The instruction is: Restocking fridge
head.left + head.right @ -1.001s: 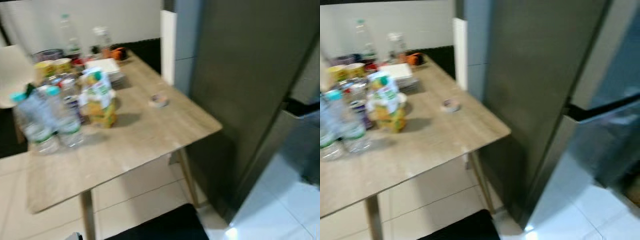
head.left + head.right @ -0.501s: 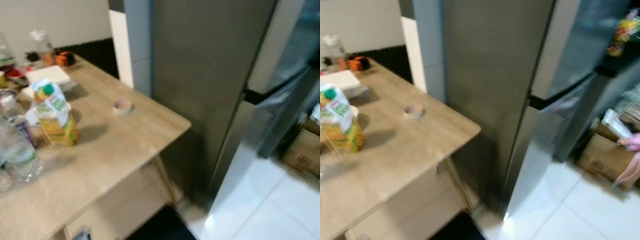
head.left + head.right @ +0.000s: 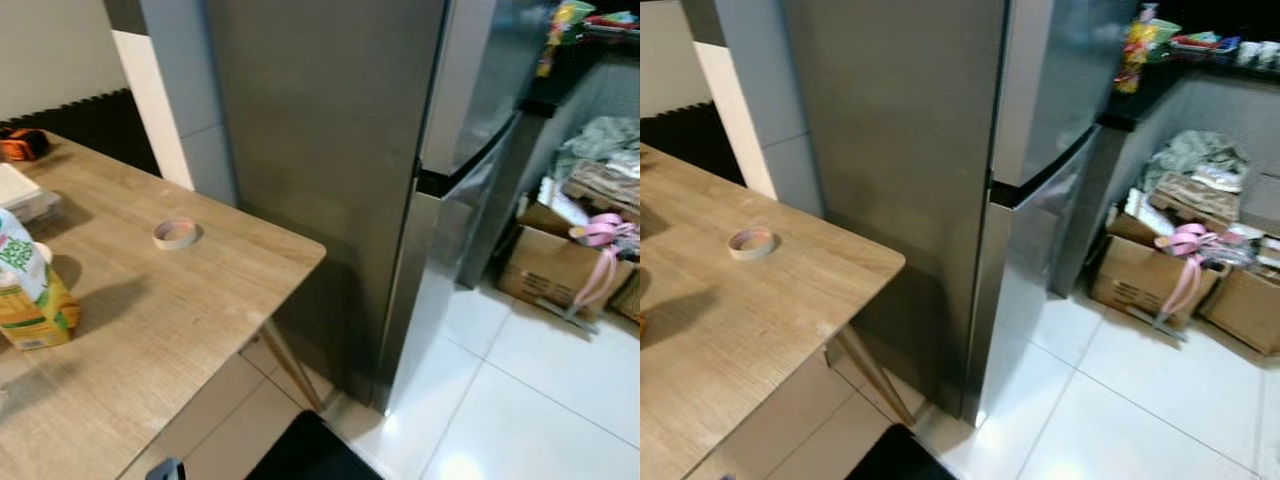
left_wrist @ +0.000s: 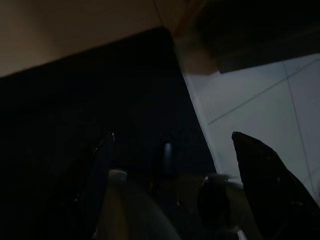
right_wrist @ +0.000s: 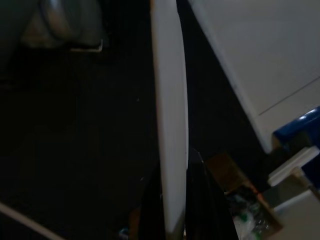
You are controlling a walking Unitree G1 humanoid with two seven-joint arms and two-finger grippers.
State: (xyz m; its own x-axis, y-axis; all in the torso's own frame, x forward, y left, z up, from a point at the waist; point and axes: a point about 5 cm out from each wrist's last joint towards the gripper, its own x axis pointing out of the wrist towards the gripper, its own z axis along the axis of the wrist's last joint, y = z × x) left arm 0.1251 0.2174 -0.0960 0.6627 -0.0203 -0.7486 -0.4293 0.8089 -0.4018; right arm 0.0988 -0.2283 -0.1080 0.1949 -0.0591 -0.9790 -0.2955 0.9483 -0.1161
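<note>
You are facing the fridge (image 3: 330, 170), a tall grey steel one with both doors closed and a dark seam between the upper and lower door. It stands on the white tiled floor (image 3: 520, 400), just beside the corner of the wooden table (image 3: 160, 330) on your left.

On the table, near that corner, lies a small roll of tape (image 3: 176, 234). Further left a juice carton (image 3: 28, 290) stands upright at the edge of your view, with a white stack (image 3: 20, 195) behind it and a small orange thing (image 3: 22, 143) near the wall. A black mat (image 3: 310, 460) lies on the floor below the table edge.

To the right of the fridge, cardboard boxes (image 3: 1145, 275) sit on the floor under a dark counter (image 3: 1160, 75); a pink ribbon (image 3: 1185, 250) hangs over one box, and folded cloth (image 3: 1195, 160) is piled behind.

Your left gripper (image 4: 172, 150) hangs low in the shade; its two black fingers (image 4: 265, 170) are spread well apart, with nothing between them, over the dark mat and pale tiles. Your right gripper (image 5: 182, 200) is pressed together on a thin white flat thing (image 5: 170, 115), which runs up from between its fingers; what it is you cannot tell from this dark picture.
</note>
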